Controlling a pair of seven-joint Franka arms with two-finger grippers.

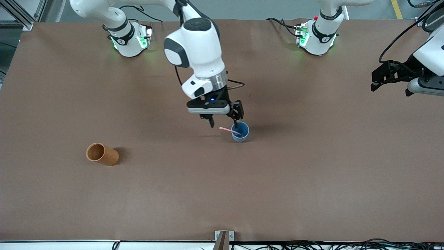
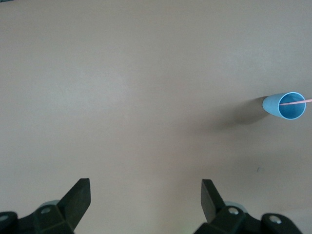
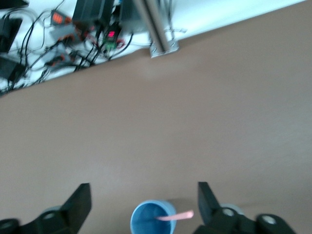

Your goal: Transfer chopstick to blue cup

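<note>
The blue cup (image 1: 240, 132) stands upright near the middle of the table. A pale-pink chopstick (image 1: 229, 130) leans in it, its upper end sticking out over the rim toward the right arm's end. My right gripper (image 1: 223, 122) is open and empty well above the cup. In the right wrist view the cup (image 3: 152, 218) and chopstick (image 3: 176, 216) show between the open fingers (image 3: 208, 201). My left gripper (image 1: 380, 78) is open and empty, up over the left arm's end of the table. The left wrist view shows the cup (image 2: 286, 105) and chopstick (image 2: 295, 102) at a distance.
An orange-brown cylindrical cup (image 1: 102, 154) stands upright toward the right arm's end, nearer the front camera than the blue cup. A metal bracket (image 1: 223, 238) sits at the table's near edge, with cables (image 3: 58, 34) below it.
</note>
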